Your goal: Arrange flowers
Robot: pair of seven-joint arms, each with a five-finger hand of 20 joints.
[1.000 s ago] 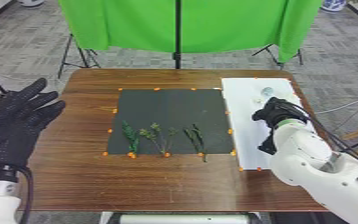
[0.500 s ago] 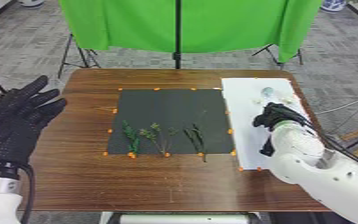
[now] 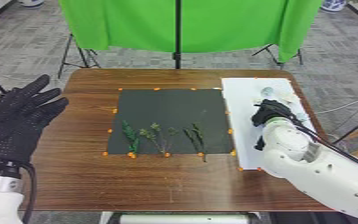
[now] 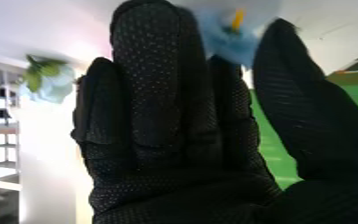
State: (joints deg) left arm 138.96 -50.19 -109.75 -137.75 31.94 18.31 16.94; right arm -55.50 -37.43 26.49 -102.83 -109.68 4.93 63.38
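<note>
The left hand (image 3: 14, 122) is hanging open by the left edge of the brown counter (image 3: 167, 187). The right hand (image 3: 271, 111) is part open down at the white sheet (image 3: 239, 92) along the right edge, with its fingers curled. Pale flowers (image 3: 286, 97) are lying there, near the far right corner. Green stems (image 3: 156, 135) are resting on the dark mat (image 3: 171, 107), by its near edge.
</note>
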